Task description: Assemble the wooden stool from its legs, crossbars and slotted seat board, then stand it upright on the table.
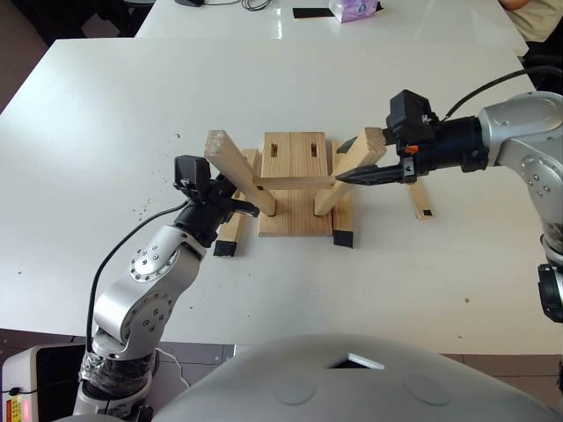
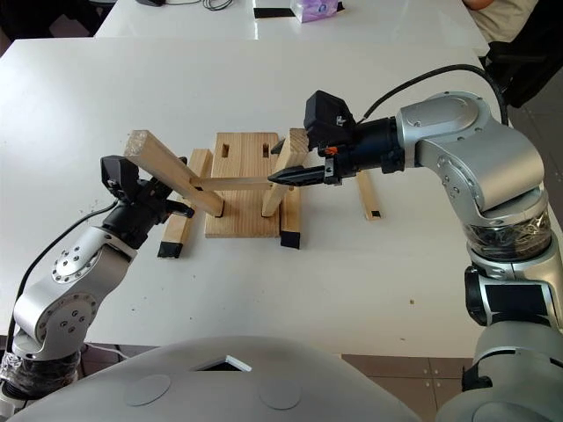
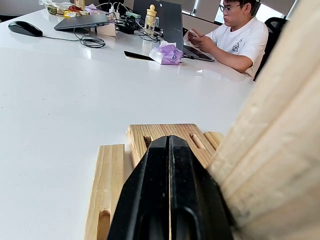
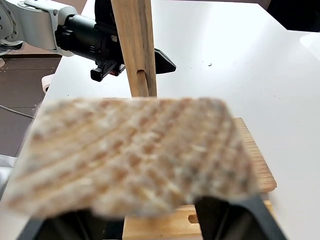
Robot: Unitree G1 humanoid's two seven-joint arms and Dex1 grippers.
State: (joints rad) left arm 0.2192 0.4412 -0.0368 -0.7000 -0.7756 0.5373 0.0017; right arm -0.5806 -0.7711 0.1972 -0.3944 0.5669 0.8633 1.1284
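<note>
**Left eye view: 2 legs + crossbar being joined over the seat board**

White table [image 1: 106,132] carries all parts. Seat board [image 1: 296,158] lies flat on it, its two far slots empty, the two near ones filled by the legs. L leg [image 1: 230,158] stands upright in the board's near left slot. R leg [image 1: 326,199] stands likewise in the board's near right slot. Spare legs lie flat: one [image 1: 231,230] just beside the board's left edge, one [image 1: 341,220] just beside its right edge, and a third piece [image 1: 420,200] well right of the board. A thin crossbar [image 1: 295,183] spans L leg to R leg, just above the board.

R gripper [image 1: 345,178] has a finger on either side of R leg and is clamped on it. L gripper [image 1: 249,207] has its fingers pressed together on nothing, their side against L leg. It looks to be propping, not gripping.

Step in hand, as I judge: making a side frame, w/ the rest of the task still ahead. Next move prob. needs the legs pushed toward each other so the crossbar ends seat fully, L gripper bracing. The legs should stay in one plane, else the crossbar could jam.
</note>
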